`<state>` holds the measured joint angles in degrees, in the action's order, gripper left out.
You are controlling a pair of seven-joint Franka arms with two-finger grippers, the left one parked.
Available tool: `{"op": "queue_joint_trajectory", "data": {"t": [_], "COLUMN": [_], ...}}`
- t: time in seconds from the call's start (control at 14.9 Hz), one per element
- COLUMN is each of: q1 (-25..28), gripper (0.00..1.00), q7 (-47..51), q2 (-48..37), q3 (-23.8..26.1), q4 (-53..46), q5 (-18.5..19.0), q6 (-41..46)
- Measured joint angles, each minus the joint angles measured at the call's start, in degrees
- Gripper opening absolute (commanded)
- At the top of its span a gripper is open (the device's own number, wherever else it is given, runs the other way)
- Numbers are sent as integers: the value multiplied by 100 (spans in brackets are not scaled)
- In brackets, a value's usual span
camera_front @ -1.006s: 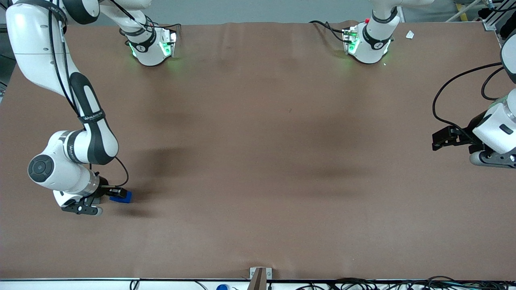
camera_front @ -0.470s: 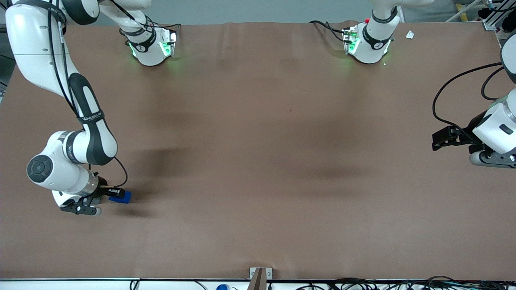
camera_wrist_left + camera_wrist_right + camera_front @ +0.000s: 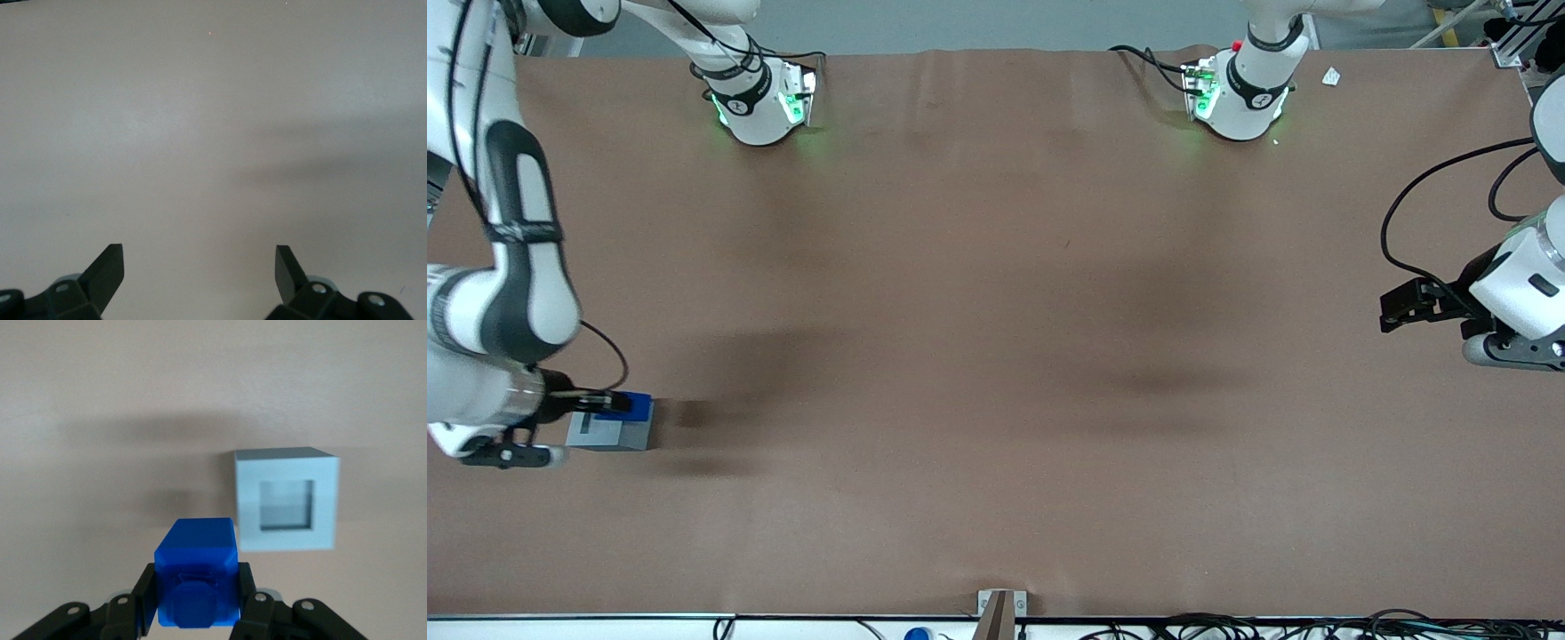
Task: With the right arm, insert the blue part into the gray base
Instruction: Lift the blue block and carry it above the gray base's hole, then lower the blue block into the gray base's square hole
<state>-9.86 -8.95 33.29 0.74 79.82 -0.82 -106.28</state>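
My right arm's gripper (image 3: 609, 404) is at the working arm's end of the table, shut on the blue part (image 3: 638, 406). In the right wrist view the blue part (image 3: 197, 570) sits clamped between the two black fingers (image 3: 145, 587), held above the table. The gray base (image 3: 609, 432) stands on the table just below the held part, slightly nearer the front camera. In the right wrist view the gray base (image 3: 287, 498) shows its darker square recess facing up, beside the blue part and apart from it.
The brown table cover (image 3: 996, 356) spans the whole view. Two arm bases (image 3: 760, 102) with green lights stand farthest from the front camera. Cables (image 3: 1227, 627) and a small bracket (image 3: 1000, 609) lie along the nearest edge.
The right arm has swung farther toward its own end of the table, carrying the blue part. The gray base, hidden by the arm before, now shows just under the gripper.
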Motion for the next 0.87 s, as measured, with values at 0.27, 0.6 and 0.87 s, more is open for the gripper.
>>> {"op": "queue_joint_trajectory", "data": {"t": [0.27, 0.6, 0.87], "q1": [-379, -613, -591], "gripper": [0, 0, 0], "q7": [-1070, -1156, -1057], "q2": [-9, 489, 539], "q3": [-35, -29, -3], "q4": [-79, -70, -84], "q5": [-2, -279, -289], "q6": [-159, -638, -697]}}
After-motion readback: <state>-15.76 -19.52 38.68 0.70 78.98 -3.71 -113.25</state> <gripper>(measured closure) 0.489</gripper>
